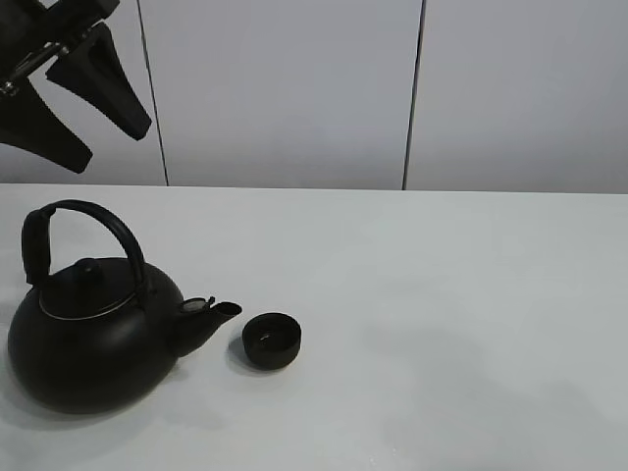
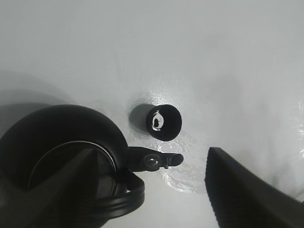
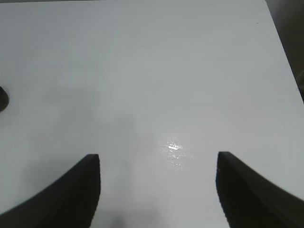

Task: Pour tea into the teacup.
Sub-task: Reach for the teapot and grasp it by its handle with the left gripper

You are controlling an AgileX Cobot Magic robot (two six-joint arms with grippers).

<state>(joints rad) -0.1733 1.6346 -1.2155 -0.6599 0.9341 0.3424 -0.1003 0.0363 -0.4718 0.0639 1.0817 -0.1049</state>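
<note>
White bench (image 1: 442, 294): teacup (image 1: 271, 340) is set at the kettle's (image 1: 93, 334) 3 o'clock, just beside its spout (image 1: 221, 312). Left claw (image 1: 108, 145) and right claw (image 3: 157, 157) are held wide, empty; left one high at the kettle's 12 o'clock. Likely risk: handle (image 1: 98, 221) gripped off-centre, teacup knocked by the swinging spout.

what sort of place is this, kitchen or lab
Likely a robot lab bench, not a kitchen: plain white table, grey wall panels behind it, and the left gripper hanging above a lone kettle and teacup.

Bright, soft shadows, glare on table (image 3: 173, 148).
</note>
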